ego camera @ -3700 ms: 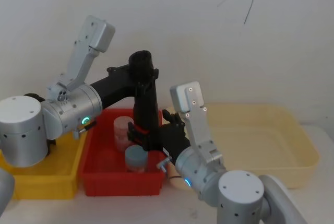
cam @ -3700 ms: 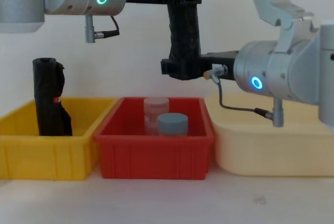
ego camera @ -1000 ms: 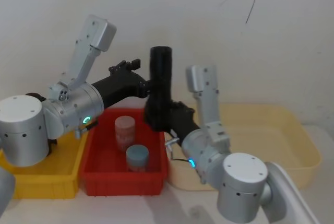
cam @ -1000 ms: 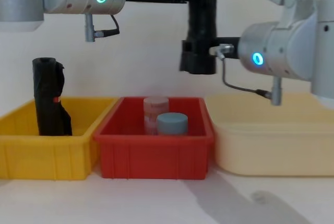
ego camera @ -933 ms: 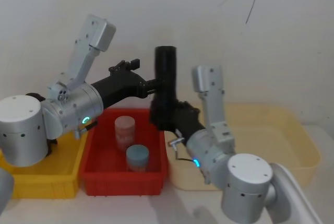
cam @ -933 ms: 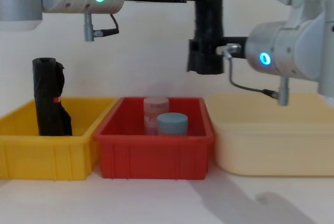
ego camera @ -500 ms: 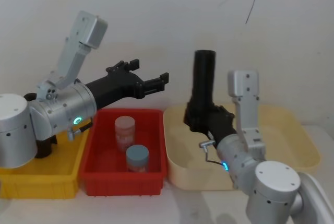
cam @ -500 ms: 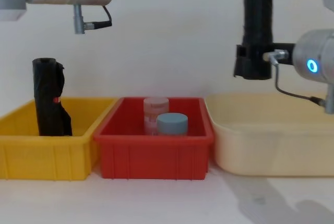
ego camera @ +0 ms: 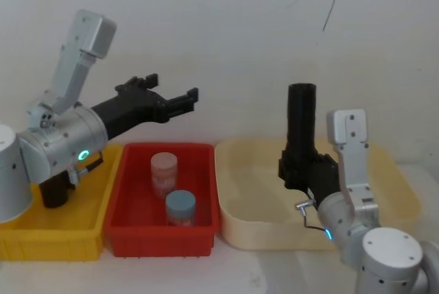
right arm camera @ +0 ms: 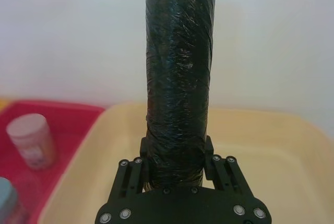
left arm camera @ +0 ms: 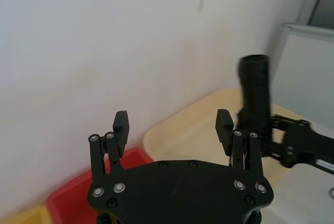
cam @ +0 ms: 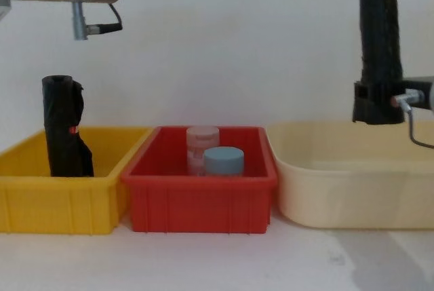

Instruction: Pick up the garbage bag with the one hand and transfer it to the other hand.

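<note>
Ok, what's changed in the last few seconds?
The left gripper let go of the garbage bag, opened its jaws and drew back leftward. The right gripper, shut on the bag's lower end, carried it rightward from above the red bin to above the cream tub. The pink jar and the blue-lidded jar stayed put.

A plain white wall (ego camera: 226,33) rises behind the white tabletop (cam: 217,257); high above it, a thin dark line (ego camera: 330,9) curves.
</note>
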